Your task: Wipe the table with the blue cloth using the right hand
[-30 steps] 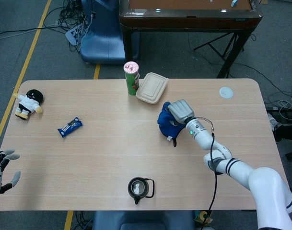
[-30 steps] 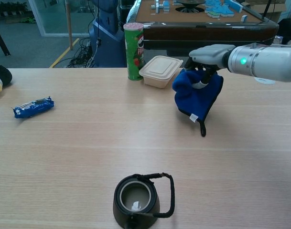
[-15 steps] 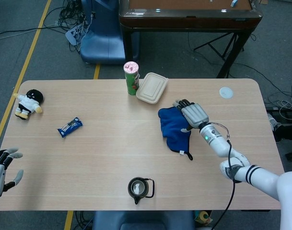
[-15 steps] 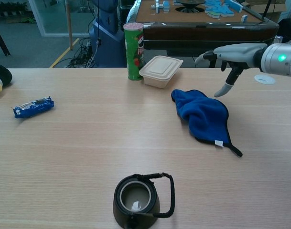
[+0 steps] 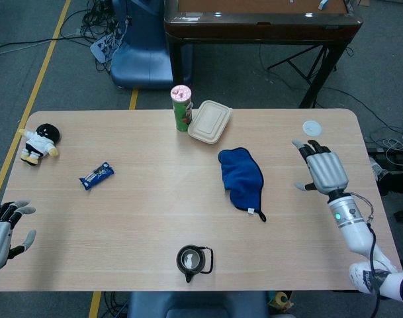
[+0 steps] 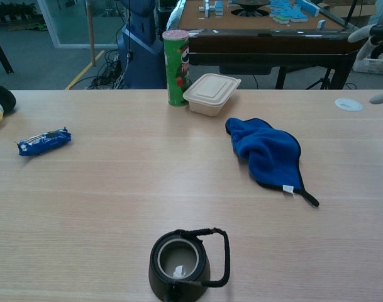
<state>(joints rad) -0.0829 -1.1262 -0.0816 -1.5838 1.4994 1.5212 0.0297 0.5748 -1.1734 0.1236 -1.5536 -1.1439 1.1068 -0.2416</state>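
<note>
While well apart from the blue cloth (image 5: 241,178), right hand (image 5: 323,169) empty above table (image 5: 155,218), fingers spread.

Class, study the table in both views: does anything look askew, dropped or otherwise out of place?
The blue cloth lies rumpled and unheld near mid-table, its loop trailing toward the front edge. The right hand hovers open, apart from it, near the table's right edge. The black kettle has no lid. Nothing looks spilled or damaged.
</note>
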